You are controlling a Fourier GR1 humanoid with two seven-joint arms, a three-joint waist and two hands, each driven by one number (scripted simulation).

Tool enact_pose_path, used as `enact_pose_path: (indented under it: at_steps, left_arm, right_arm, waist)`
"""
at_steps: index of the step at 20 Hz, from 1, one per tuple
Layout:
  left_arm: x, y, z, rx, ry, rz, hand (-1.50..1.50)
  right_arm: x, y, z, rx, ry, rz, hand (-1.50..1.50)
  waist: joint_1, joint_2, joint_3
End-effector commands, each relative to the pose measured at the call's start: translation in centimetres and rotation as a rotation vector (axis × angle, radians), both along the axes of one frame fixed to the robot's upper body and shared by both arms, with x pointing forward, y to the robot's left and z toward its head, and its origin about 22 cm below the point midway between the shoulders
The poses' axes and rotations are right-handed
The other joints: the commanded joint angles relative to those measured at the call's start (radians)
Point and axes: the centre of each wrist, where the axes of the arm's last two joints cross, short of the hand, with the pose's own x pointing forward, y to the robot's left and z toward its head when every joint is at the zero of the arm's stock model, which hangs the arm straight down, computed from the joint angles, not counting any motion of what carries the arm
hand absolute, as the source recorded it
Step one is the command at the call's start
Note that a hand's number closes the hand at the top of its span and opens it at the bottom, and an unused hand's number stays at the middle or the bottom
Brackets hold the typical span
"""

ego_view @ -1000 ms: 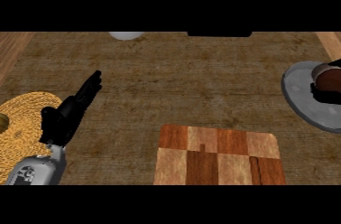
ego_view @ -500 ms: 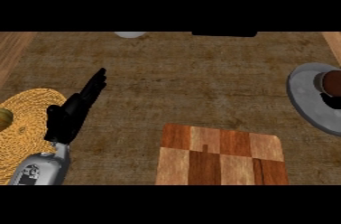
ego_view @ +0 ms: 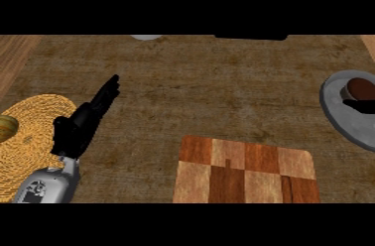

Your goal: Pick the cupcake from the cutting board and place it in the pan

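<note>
Kitchen counter seen from above: the cupcake (ego_view: 359, 87), a dark brown rounded shape, sits inside the pan (ego_view: 343, 122), a smooth grey round dish with a raised rim, cut off by the view's edge at 3 o'clock. The cupcake lies in the pan's upper part, toward its 12 o'clock side. Just below it, at its 6 o'clock, a black sliver of the right hand (ego_view: 362, 107) crosses the pan's floor from the right edge. Too little of that hand shows to tell whether it is open or closed, or whether it touches the cupcake.

The cutting board (ego_view: 245, 171), a rectangular slab with rounded corners, patched in light and reddish-brown wood blocks, lies at 5 o'clock with nothing on it, well apart from the pan.

At 8 o'clock the left hand (ego_view: 76, 131), matte black on a grey forearm, is open: its fingers are straight and held together, pointing toward 1 o'clock, and it holds nothing. Its palm overlaps the right edge of a round woven mat (ego_view: 33, 151) of coarse golden straw. A small rounded yellow-brown object (ego_view: 6, 127) rests on the mat at the left edge.

The counter top (ego_view: 219, 86) is a mottled, rough-grained brown. At 12 o'clock a pale rounded object (ego_view: 147, 37) and a flat black shape (ego_view: 250, 36) are clipped by the upper edge
</note>
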Motion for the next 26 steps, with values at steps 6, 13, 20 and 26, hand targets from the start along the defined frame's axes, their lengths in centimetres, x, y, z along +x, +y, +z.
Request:
enact_pose_path:
  at_steps: [6,13,20,26]
  left_arm:
    - [-0.3,0.7,1.1,0.001,-0.015,-0.001,0.0]
    - [-0.6,0.9,-1.0,0.005,0.004,0.043,0.0]
    - [0.3,0.7,-0.3,-0.017,0.017,0.029,0.0]
    - [-1.3,0.6,-1.1,-0.009,0.028,0.027,0.0]
  right_arm:
    - [-1.7,-2.1,-0.1,0.331,-0.301,0.02,-1.5]
    - [-6.7,-7.1,0.1,0.46,-0.318,0.12,-1.5]
    - [-11.5,-8.7,-2.8,0.433,-0.427,0.231,-1.5]
    - [-14.8,-9.7,-4.2,0.477,-0.44,0.224,-1.5]
  waist:
    - [-0.008,-0.001,0.002]
    - [-0.025,-0.005,-0.001]
    - [-0.038,-0.008,0.0]
    - [-0.039,-0.015,-0.001]
